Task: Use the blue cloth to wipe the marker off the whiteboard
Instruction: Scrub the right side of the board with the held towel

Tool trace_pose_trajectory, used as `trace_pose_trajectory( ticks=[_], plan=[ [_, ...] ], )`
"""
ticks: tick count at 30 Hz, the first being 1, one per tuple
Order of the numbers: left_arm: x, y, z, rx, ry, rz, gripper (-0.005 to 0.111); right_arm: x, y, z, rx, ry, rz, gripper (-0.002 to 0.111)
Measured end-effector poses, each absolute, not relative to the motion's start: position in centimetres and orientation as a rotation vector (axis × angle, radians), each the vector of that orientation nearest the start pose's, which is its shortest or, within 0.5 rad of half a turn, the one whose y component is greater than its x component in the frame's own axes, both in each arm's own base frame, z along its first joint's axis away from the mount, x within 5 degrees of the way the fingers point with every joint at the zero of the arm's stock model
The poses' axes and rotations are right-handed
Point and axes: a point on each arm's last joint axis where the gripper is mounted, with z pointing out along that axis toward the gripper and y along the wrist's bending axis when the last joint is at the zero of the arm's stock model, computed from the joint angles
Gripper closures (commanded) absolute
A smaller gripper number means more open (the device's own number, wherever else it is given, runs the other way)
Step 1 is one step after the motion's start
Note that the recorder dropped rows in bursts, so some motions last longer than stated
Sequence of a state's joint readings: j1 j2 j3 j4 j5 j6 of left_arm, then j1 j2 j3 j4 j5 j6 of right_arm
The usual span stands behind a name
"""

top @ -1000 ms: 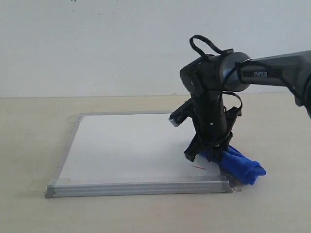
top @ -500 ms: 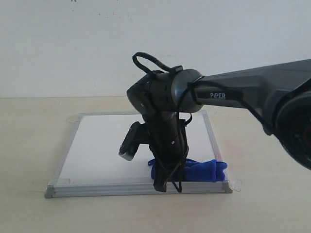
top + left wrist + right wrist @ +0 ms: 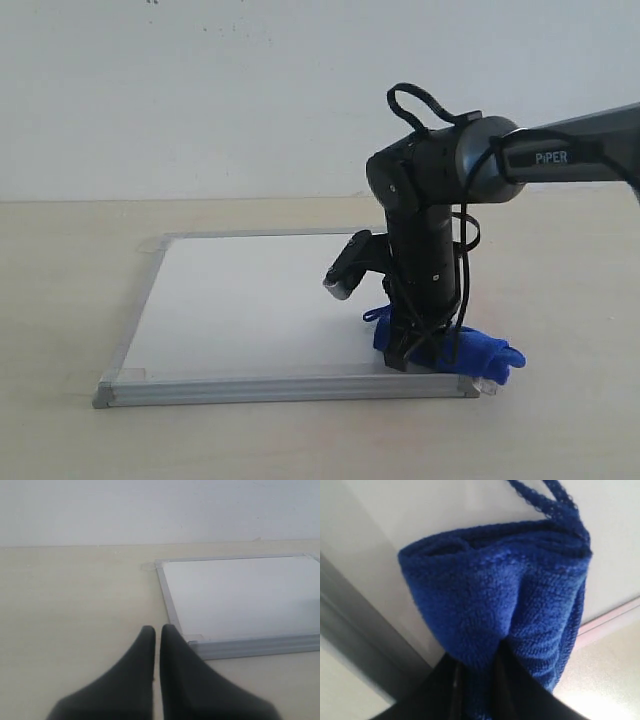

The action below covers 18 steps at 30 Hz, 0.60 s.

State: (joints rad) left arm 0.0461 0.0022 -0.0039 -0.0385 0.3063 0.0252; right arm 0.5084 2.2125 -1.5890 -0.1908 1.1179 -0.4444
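Clamped on the fluffy royal-blue microfibre cloth [image 3: 485,352], the right tool [image 3: 405,357] presses it onto the near right corner of the square silver-framed whiteboard [image 3: 240,300], whose open surface lies leftward.

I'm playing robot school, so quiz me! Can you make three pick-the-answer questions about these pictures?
1. Where on the whiteboard is the blue cloth?
A) the middle
B) the front right corner
C) the back left corner

2. What colour is the whiteboard's frame?
A) red
B) green
C) silver

3. How is the left gripper?
A) wide open
B) shut on the cloth
C) shut, holding nothing

Answers:
1 B: the exterior view shows the cloth bunched at that corner, pinched by the right gripper.
2 C: the edge strip looks like grey metal.
3 C: its jaws sit together over the table, with nothing between them.
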Motion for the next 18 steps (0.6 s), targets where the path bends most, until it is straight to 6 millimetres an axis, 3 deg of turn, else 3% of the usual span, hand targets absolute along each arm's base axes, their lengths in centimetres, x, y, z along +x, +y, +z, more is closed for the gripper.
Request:
trace_pose_trajectory(
  ticks=[6,11,14,18],
  plan=[
    [5.4,0.1,18.7,-0.043,1.787,0.014,0.103,37.2,19.6,13.2,-1.640,2.739,-0.312,0.108],
    [5.4,0.1,18.7,-0.043,1.787,0.014,0.103,37.1,21.8,14.2,-1.696,2.690,-0.399,0.108],
    [5.4,0.1,18.7,-0.043,1.787,0.014,0.103,37.0,24.2,15.4,-1.707,2.613,-0.393,0.108],
    [5.4,0.1,18.7,-0.043,1.787,0.014,0.103,36.4,28.9,17.7,-1.678,2.421,-0.266,0.108]
  ],
)
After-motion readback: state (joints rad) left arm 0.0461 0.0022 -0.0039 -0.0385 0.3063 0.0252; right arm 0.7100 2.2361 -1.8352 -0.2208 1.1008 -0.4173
